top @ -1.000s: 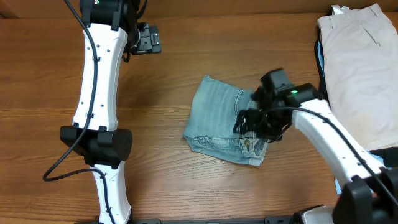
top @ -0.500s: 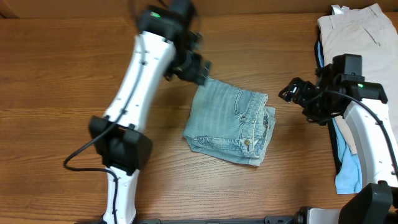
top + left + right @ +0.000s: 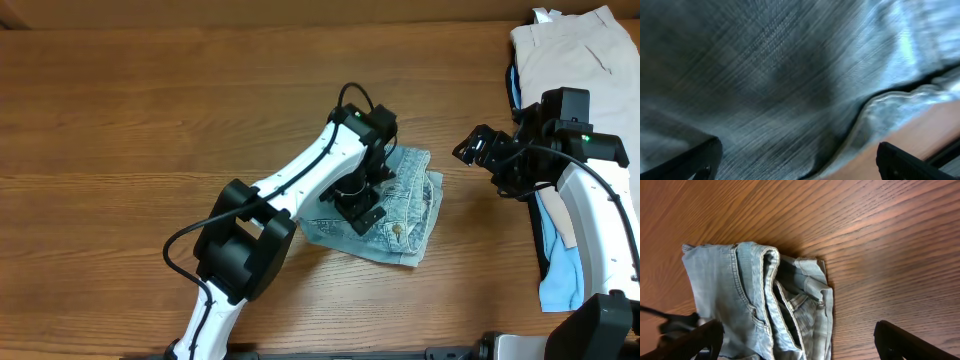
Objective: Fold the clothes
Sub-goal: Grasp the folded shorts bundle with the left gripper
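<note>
The clothes, faded light-blue jeans (image 3: 412, 205), lie folded in a compact bundle at the table's middle. My left gripper (image 3: 360, 207) hovers directly over the bundle, low and open; in the left wrist view denim (image 3: 790, 75) fills the frame between its spread fingertips (image 3: 695, 160), and the gripper (image 3: 800, 167) holds nothing. My right gripper (image 3: 478, 150) stands open to the right of the bundle, apart from it. The right wrist view shows the stacked layers and waistband of the jeans (image 3: 760, 295) ahead of that gripper (image 3: 800, 347), with bare wood between its fingers.
Beige trousers (image 3: 580, 100) lie piled at the back right corner. A bright sky-blue garment (image 3: 560, 275) hangs along the right edge under my right arm. The left arm's links (image 3: 300, 180) stretch diagonally across the table's middle.
My left arm swung from the back left across the table and came down over the jeans. My right gripper let go of the bundle, opened and pulled back to the right.
</note>
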